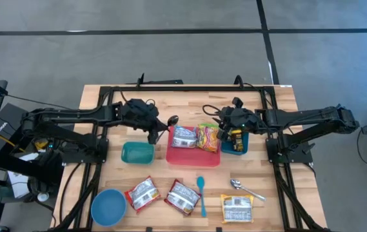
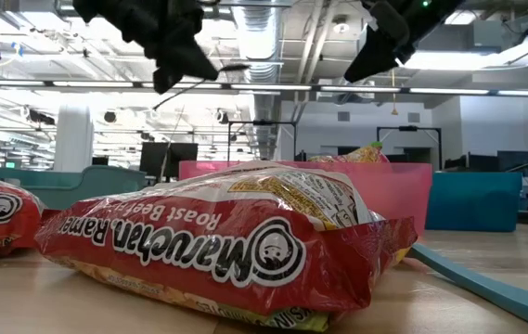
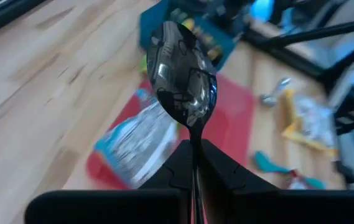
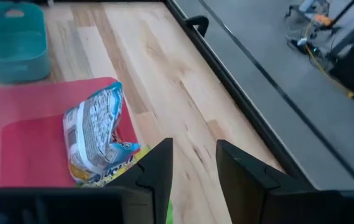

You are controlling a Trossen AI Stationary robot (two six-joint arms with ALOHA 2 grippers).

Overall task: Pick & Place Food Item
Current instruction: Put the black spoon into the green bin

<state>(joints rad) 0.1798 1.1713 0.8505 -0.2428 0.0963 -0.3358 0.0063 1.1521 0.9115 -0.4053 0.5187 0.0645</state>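
1. High view first, with the red tray (image 1: 193,156) as landmark: left of it and just off its far-left corner hangs the left gripper (image 1: 160,126), jaws clamped together on a metal spoon (image 3: 183,78) whose bowl points toward the tray; hold that grip firm and keep the spoon level, clear of the tray's rim.
2. Inside the tray lie two food packets, a pale blue one (image 1: 184,136) on the left half and a yellow-red one (image 1: 208,137) on the right half, side by side and touching.
3. Just right of the tray, over the blue bin (image 1: 235,145), hovers the right gripper (image 1: 230,129); its fingers stand apart with a narrow gap; whether anything sits between them I cannot tell.
4. Judgement: a grasp is still to come; move the right arm with care so the packets stay put.
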